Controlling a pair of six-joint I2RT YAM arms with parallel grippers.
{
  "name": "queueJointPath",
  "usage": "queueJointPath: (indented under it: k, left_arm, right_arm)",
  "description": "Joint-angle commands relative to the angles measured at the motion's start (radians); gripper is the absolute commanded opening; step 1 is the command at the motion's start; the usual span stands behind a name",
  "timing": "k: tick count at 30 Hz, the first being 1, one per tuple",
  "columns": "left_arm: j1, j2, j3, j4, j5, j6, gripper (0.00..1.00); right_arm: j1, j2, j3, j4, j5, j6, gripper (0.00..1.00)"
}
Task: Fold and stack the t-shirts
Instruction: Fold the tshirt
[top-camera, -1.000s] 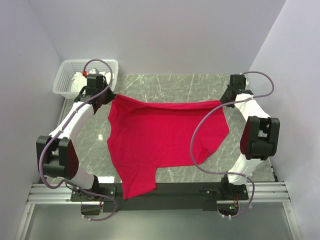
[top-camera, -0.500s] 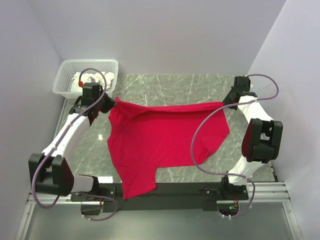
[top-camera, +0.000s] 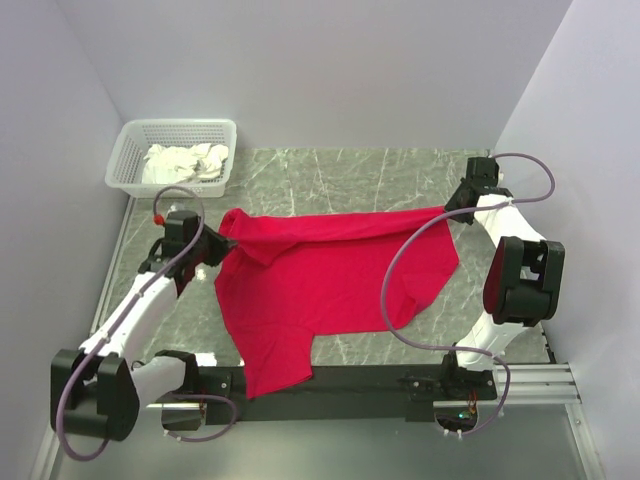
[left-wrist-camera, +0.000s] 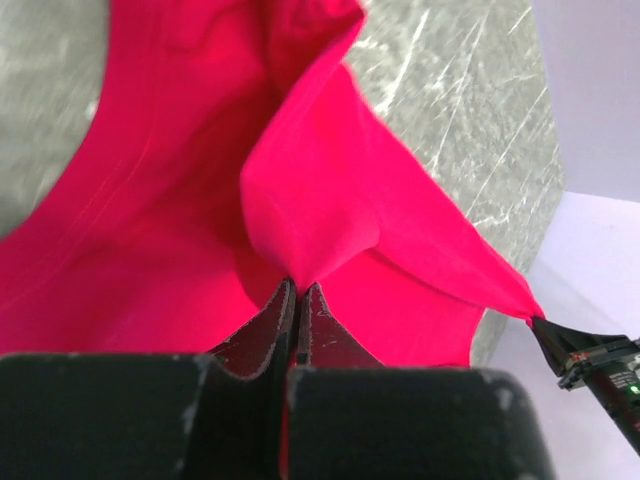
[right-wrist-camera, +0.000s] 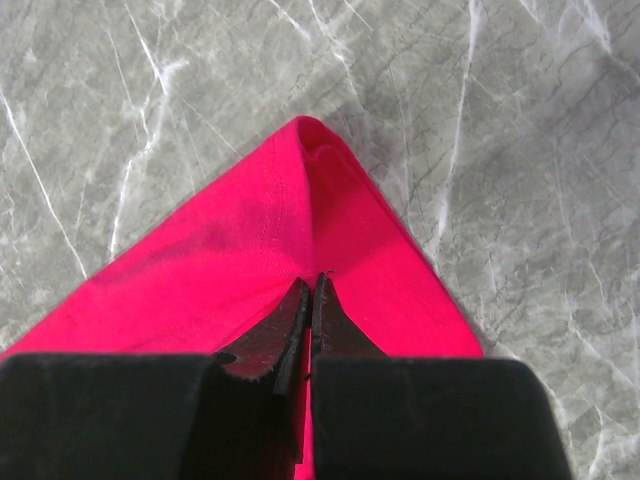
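One bright red t-shirt (top-camera: 320, 280) lies spread across the marble table, its near part hanging over the front edge. My left gripper (top-camera: 215, 243) is shut on the shirt's far left edge; in the left wrist view the fabric (left-wrist-camera: 330, 190) bunches at its closed tips (left-wrist-camera: 299, 287). My right gripper (top-camera: 455, 207) is shut on the far right corner, and the right wrist view shows the cloth (right-wrist-camera: 300, 240) pinched at its closed tips (right-wrist-camera: 311, 280). The far edge is stretched between both grippers, folded over near the left one.
A white lattice basket (top-camera: 128, 150) stands at the far left corner with white cloth (top-camera: 185, 162) in it. Pale walls close in on both sides. The right arm's cable (top-camera: 395, 270) loops over the shirt. The rail runs along the front edge.
My left gripper has pulled back toward the near side, away from the basket, dragging the shirt's left corner with it. The right gripper has shifted only slightly. Both stay shut on the shirt.
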Motion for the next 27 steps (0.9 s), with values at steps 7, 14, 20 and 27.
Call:
queueJointPath:
  k: [7, 14, 20, 27]
  left_arm:
    - [-0.019, -0.133, -0.154, 0.116, 0.023, -0.142, 0.01]
    - [-0.029, -0.189, -0.234, 0.165, 0.055, -0.223, 0.01]
    - [-0.039, -0.19, -0.167, 0.128, 0.075, -0.22, 0.01]
    - [-0.044, -0.22, -0.229, 0.136, 0.092, -0.254, 0.01]
  right_arm:
    - [-0.009, 0.031, -0.001, 0.031, 0.001, -0.002, 0.0]
    - [-0.009, 0.051, -0.01, 0.044, -0.012, -0.002, 0.0]
    - [-0.009, 0.06, 0.01, 0.028, -0.007, -0.006, 0.0]
    - [-0.009, 0.057, 0.004, 0.011, -0.006, 0.0, 0.0]
